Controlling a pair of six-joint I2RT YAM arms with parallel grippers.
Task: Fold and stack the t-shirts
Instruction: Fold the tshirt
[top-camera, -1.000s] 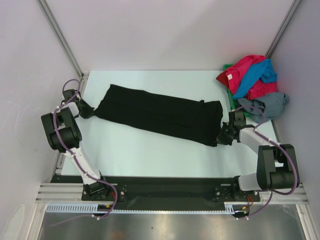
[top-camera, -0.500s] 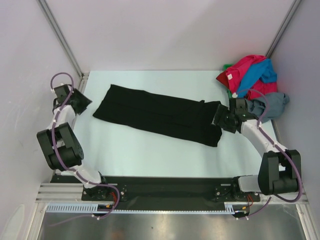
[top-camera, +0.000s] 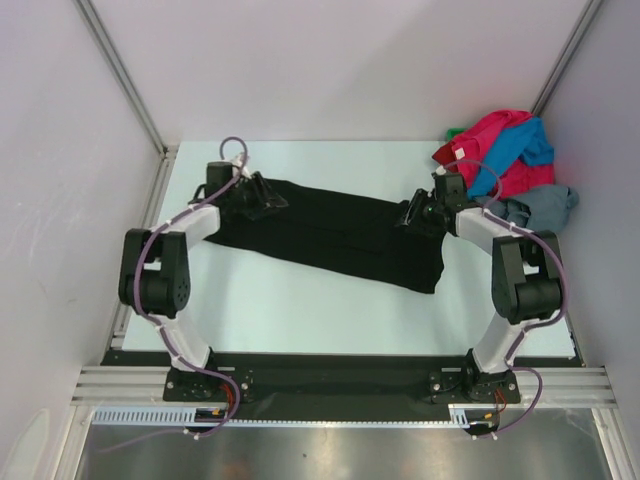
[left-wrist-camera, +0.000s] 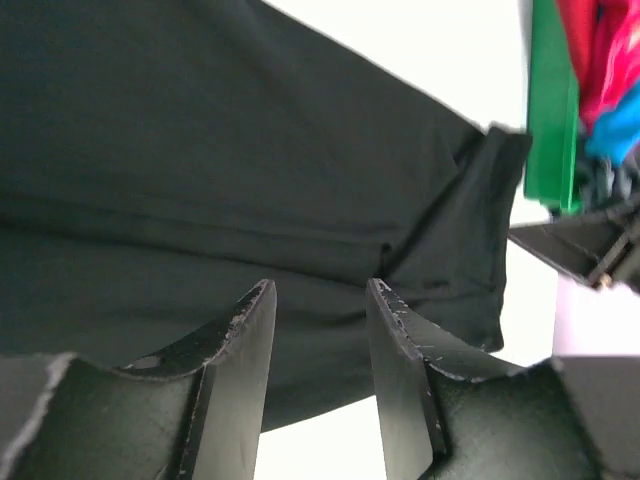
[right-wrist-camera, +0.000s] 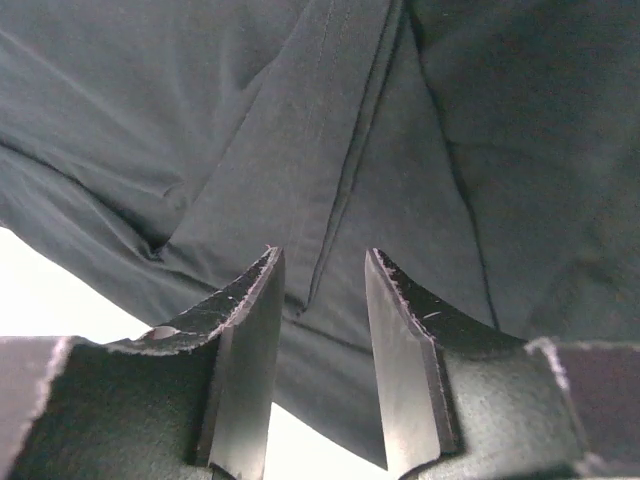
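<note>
Beneath left tool and right tool, jaws apart on both, opposite ends of the black t-shirt.

A t-shirt is laid flat across the middle of the table, slanting from far left to near right. A pile of t-shirts is heaped in the far right corner. The left gripper is set over the flat shirt's left end, the right gripper over its right end.

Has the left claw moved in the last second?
Yes. The left claw swung right from the table's left edge, now over the black t-shirt's left end.
</note>
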